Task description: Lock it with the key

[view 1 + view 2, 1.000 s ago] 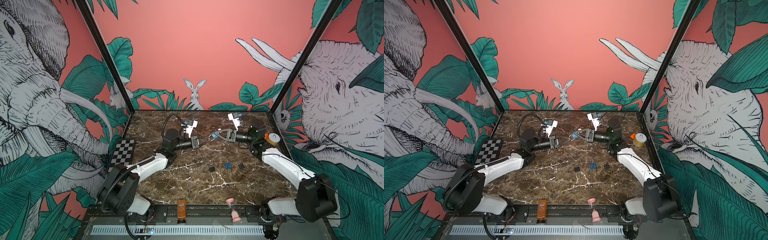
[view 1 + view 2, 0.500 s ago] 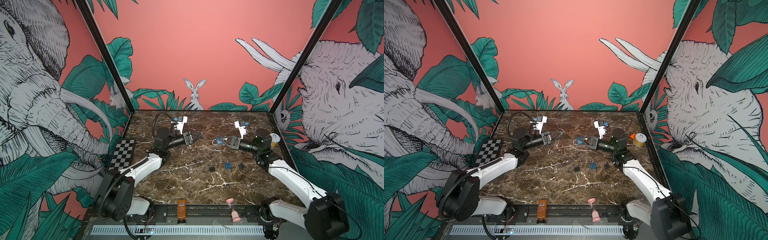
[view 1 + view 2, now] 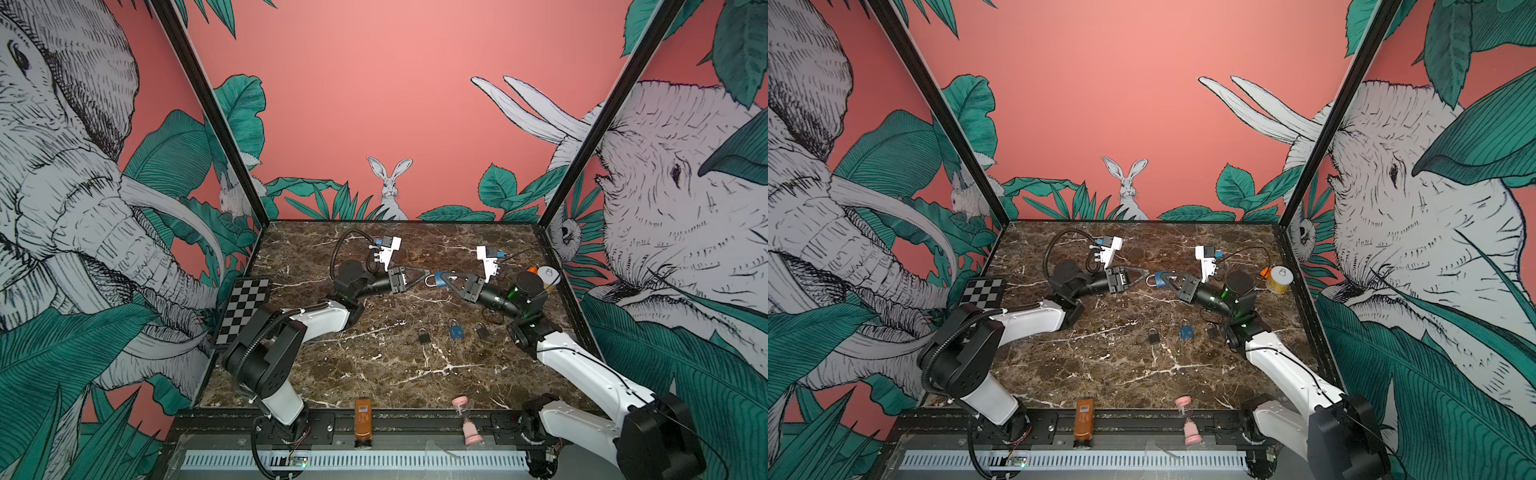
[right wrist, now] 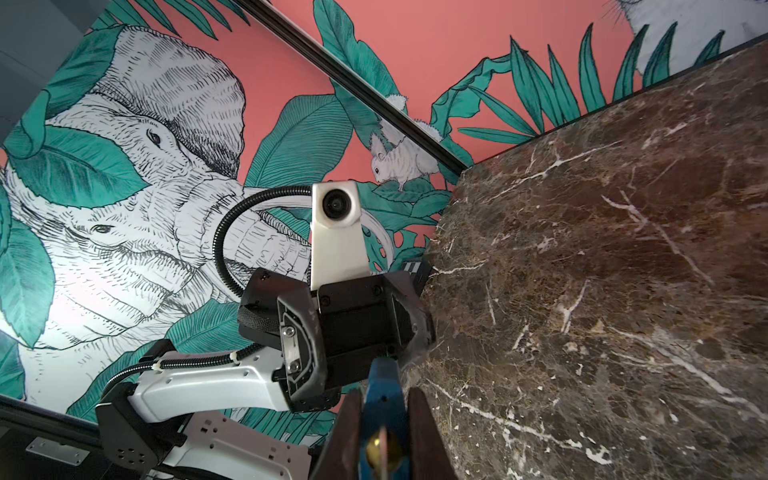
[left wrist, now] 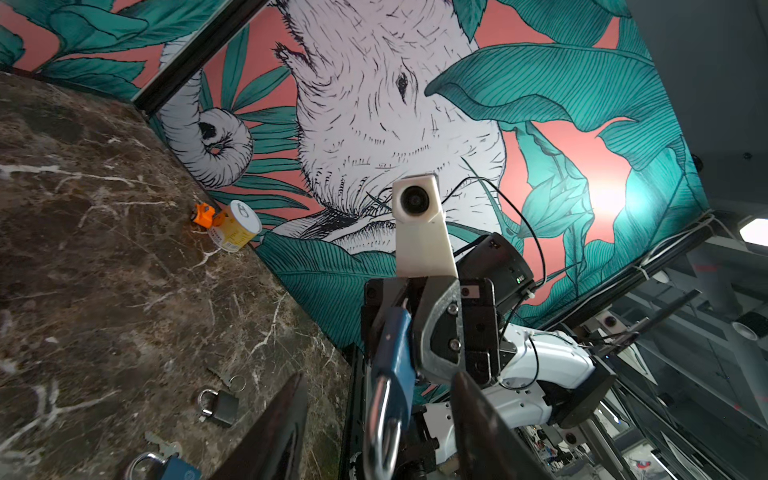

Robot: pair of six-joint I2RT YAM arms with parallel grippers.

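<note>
One blue padlock with a silver shackle (image 3: pixel 439 277) hangs above the brown marble tabletop (image 3: pixel 374 374), clamped in the right gripper (image 3: pixel 448 280); the left gripper (image 3: pixel 422 274), jaws apart and empty, points at its shackle, tips just beside it.

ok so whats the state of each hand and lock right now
left hand: open, empty
right hand: shut on blue padlock
blue padlock: held in the air, shackle toward left hand
second blue padlock: lying on table, untouched
black padlock: lying on table
other black padlock: lying on table
yellow can: upright
</note>
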